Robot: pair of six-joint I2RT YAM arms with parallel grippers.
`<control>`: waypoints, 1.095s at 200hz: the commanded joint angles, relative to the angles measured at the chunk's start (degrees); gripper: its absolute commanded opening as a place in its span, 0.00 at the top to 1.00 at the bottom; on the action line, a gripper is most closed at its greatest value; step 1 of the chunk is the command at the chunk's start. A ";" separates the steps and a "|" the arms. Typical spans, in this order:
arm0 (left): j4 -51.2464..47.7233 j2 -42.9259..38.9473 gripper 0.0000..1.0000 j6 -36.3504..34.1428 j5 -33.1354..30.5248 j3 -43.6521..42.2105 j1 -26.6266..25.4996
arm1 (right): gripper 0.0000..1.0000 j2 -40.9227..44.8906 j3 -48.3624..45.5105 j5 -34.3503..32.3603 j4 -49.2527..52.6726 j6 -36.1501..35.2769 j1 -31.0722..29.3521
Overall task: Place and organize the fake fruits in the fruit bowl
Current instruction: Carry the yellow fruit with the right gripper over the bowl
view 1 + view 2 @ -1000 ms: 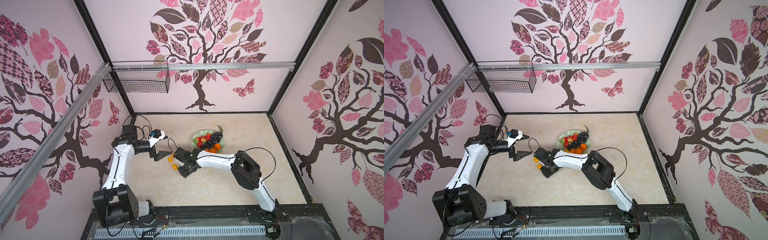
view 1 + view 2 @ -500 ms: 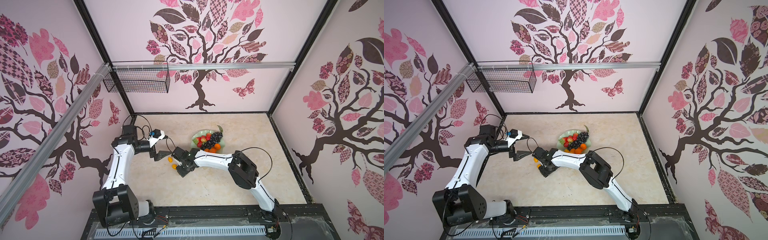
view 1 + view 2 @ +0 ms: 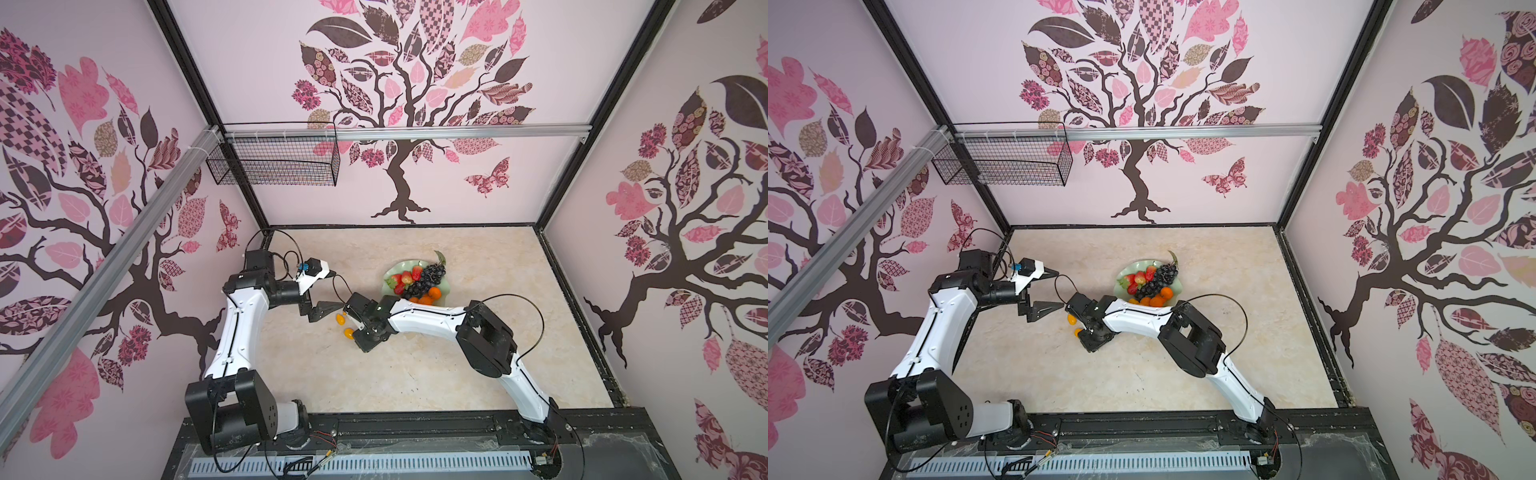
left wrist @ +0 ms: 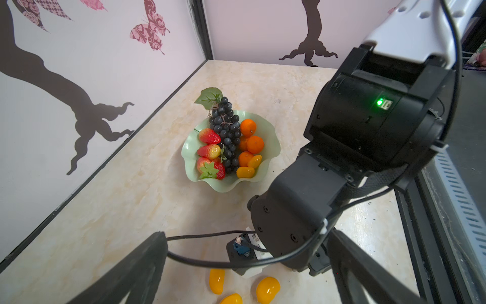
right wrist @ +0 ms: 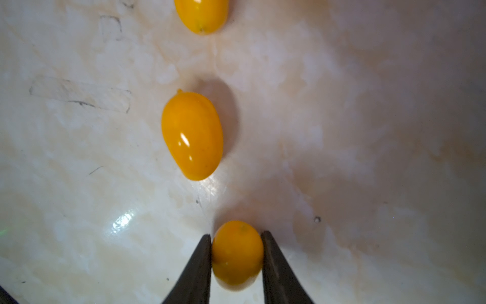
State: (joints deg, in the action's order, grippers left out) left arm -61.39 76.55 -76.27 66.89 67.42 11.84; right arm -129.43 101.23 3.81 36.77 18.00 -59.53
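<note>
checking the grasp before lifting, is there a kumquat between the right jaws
Yes, the right wrist view shows a kumquat between the right gripper's jaws, with both jaws touching its sides.

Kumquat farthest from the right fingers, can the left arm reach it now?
Probably yes: the left fingers hang open well above that kumquat, though the right arm's cable loops between them.

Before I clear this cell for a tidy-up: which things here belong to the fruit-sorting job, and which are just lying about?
Job: fruit bowl; strawberries, tangerines and grape bunch in it; three loose kumquats outside it; fourth kumquat held by the right gripper.
Lying about: black wire basket; tree decals.
</note>
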 commanded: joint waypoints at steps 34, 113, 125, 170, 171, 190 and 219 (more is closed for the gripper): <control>0.39 0.69 0.01 0.85 2.93 2.54 0.42 | 0.68 6.34 -5.02 5.50 -1.42 3.77 5.22; 11.52 1.06 0.02 6.13 10.16 -0.13 -0.89 | 0.69 18.42 -5.91 5.20 0.10 4.50 9.90; 16.18 0.71 0.01 9.97 9.86 -1.27 -2.33 | 0.69 19.98 -7.14 4.47 -0.09 4.50 11.31; 28.99 -0.35 0.01 21.28 2.19 -6.00 -11.75 | 0.69 24.26 -11.92 3.93 -1.05 4.17 18.07; 29.02 -0.30 0.01 21.27 2.01 -6.03 -11.97 | 0.69 24.37 -12.01 3.92 -1.12 4.16 18.28; 29.48 0.10 0.01 21.43 -0.94 -6.65 -15.80 | 0.69 25.11 -13.78 3.77 -1.60 4.02 20.40; 29.27 1.90 0.01 21.45 -3.57 -6.75 -20.03 | 0.69 24.73 -16.47 3.43 -2.59 3.88 22.84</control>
State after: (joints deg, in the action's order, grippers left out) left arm -34.26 77.52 -56.75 66.63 62.13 -5.91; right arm -107.39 86.02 7.75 34.39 22.06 -37.41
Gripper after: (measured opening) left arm 0.985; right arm 0.311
